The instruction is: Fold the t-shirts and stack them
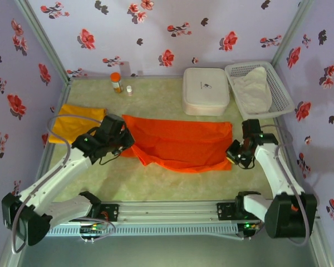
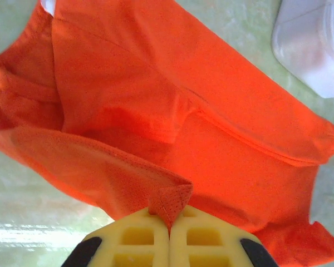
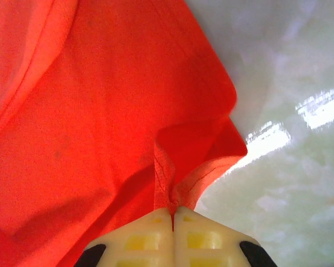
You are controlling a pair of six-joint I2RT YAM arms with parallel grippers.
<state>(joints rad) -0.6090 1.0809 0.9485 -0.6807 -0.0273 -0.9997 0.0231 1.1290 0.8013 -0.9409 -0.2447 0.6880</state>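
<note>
Green table (image 1: pixel 156 183), floral walls (image 1: pixel 172 33); orange tee (image 1: pixel 183 143) spread mid-table; mustard tee (image 1: pixel 78 123) lying at left edge; left gripper (image 2: pixel 169 222) clamped on orange tee's left hem; right gripper (image 3: pixel 172 217) clamped on its right corner

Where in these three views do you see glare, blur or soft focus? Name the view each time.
Right wrist view: white glare streaks on the table, and the orange-red t-shirt looks soft and oversaturated. Left wrist view: a glare band on the table at lower left; the white box at top right is blurred. Top external view: even, soft light, no hard shadows.
</note>
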